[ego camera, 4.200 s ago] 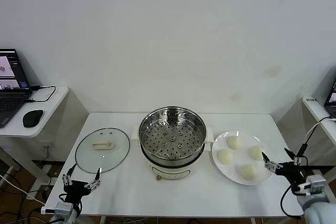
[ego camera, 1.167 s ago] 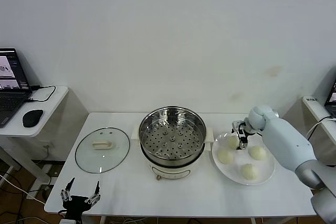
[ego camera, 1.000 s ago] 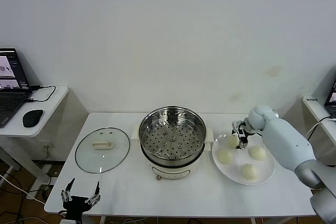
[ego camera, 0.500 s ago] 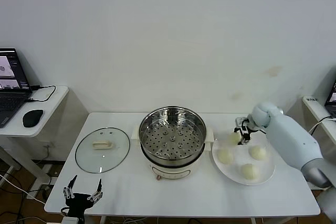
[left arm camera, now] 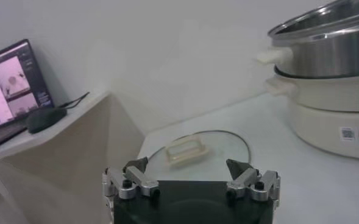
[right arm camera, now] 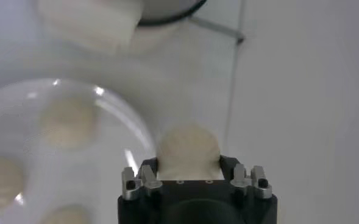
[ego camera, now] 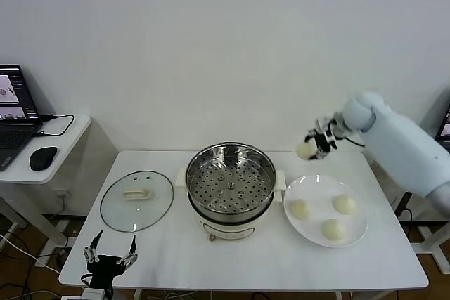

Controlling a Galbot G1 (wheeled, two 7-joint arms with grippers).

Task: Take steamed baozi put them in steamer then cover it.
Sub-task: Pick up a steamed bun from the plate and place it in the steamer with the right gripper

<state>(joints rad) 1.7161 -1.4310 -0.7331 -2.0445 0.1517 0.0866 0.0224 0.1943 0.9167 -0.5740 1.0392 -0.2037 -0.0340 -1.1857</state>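
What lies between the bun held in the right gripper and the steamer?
In the head view, nothing: the right gripper holds a bun in the air, with only bare white table before the steamer.

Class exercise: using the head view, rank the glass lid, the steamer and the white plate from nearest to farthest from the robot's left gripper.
Measured from the left gripper, open at the table's front left edge:
1. Glass lid, lying flat on the table's left part, just beyond the gripper.
2. Steamer, mid-table, right of the lid.
3. White plate, on the table's right part, holding three baozi.
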